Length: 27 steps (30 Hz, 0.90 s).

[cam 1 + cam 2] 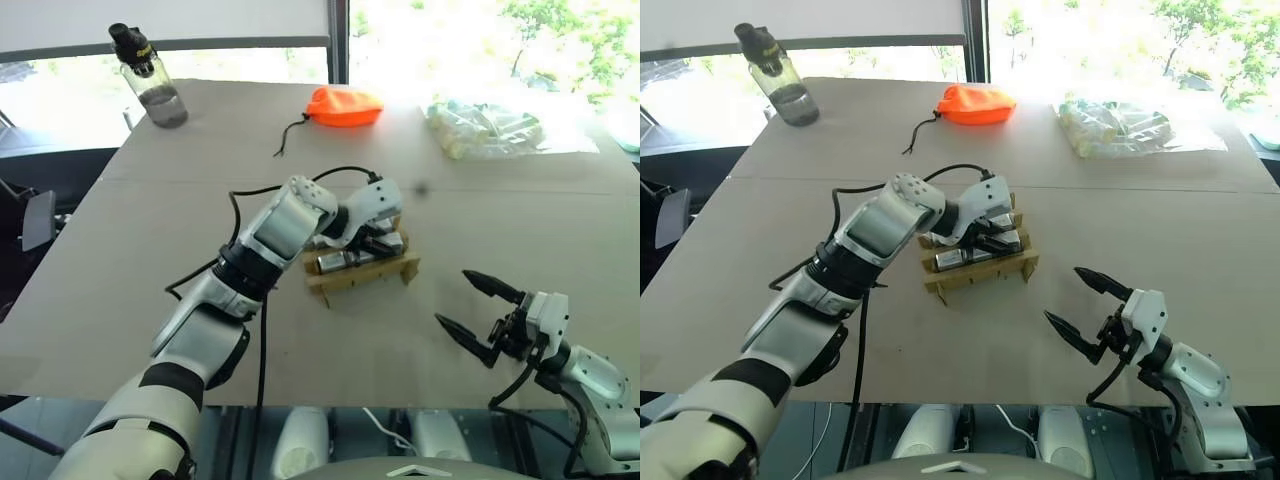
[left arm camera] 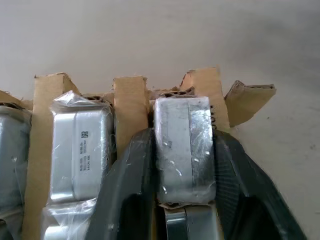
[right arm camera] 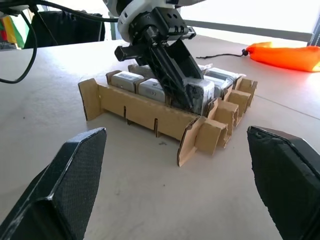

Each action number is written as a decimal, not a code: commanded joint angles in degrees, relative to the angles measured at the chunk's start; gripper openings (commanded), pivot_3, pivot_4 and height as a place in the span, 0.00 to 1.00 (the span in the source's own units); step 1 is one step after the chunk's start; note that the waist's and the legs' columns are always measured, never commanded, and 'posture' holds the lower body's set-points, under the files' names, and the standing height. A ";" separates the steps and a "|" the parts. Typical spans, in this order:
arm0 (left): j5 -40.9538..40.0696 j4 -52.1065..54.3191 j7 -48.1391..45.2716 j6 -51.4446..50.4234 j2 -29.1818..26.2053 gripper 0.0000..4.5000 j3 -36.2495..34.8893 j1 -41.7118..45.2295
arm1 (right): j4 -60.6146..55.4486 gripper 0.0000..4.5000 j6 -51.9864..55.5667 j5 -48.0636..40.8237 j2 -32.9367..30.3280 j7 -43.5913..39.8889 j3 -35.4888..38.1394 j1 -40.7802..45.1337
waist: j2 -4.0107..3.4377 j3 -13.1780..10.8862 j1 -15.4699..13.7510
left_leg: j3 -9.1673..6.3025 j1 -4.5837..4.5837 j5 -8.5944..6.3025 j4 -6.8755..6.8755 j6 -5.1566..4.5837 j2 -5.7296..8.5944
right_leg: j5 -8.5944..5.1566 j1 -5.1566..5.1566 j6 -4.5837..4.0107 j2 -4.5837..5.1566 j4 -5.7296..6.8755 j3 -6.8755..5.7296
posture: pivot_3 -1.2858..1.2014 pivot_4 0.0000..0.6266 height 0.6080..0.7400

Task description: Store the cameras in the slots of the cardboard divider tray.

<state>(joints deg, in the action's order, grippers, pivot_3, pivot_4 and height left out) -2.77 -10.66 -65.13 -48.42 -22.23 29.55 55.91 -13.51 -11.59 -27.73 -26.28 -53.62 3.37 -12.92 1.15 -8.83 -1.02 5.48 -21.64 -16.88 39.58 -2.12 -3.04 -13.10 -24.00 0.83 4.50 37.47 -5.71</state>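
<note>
The cardboard divider tray (image 1: 362,274) lies at the middle of the table and holds several silver-grey cameras wrapped in clear film. My left gripper (image 1: 374,242) reaches down into the tray's right end. Its black fingers (image 2: 131,180) press against both sides of one camera (image 2: 184,145) that sits in an end slot. Another camera (image 2: 80,150) fills the slot beside it. My right gripper (image 1: 452,296) hovers open and empty above the table, to the right of the tray and nearer to me. From the right wrist, the tray wall (image 3: 140,112) faces me.
An orange drawstring pouch (image 1: 343,105) lies at the back centre. A clear bag of pale items (image 1: 485,128) is at the back right, and a water bottle (image 1: 150,80) stands at the back left. A black cable (image 1: 262,190) loops along my left arm.
</note>
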 commanded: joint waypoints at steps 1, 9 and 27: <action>0.33 -1.42 1.53 -1.47 0.32 0.75 0.20 -0.85 | -0.87 1.00 -0.83 -0.74 -0.41 -0.42 1.52 0.07 | 0.00 0.00 0.03 | 0.00 0.01 0.00 0.00 0.00 0.00 | 0.00 0.01 0.00 0.00 0.00 0.01 | 0.52 0.24 0.89; -4.92 7.84 4.53 -4.71 -0.87 0.99 -7.98 -1.44 | -1.70 1.00 -0.21 -1.42 -0.99 -0.48 1.88 -0.94 | -0.02 -0.04 0.47 | -0.13 0.14 -0.12 0.02 -0.24 -0.04 | -0.06 0.14 0.09 -0.03 0.10 0.01 | 0.52 0.24 0.89; -24.96 43.63 15.00 3.76 -4.12 0.99 -44.15 -49.68 | 7.19 1.00 3.65 -6.39 -6.09 -9.30 5.90 2.01 | -0.03 -0.03 0.07 | -0.12 0.05 0.01 -0.13 0.02 -0.15 | 0.05 0.01 -0.14 0.07 0.01 0.01 | 0.52 0.24 0.89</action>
<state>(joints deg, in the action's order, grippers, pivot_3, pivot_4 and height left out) -25.49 29.53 -50.95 -47.98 -27.20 -11.77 8.14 -6.54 -7.66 -32.33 -31.76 -61.23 7.53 -11.26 1.12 -8.86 -0.95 5.35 -21.57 -16.88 39.45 -2.11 -3.18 -13.05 -23.96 0.68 4.59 37.46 -5.71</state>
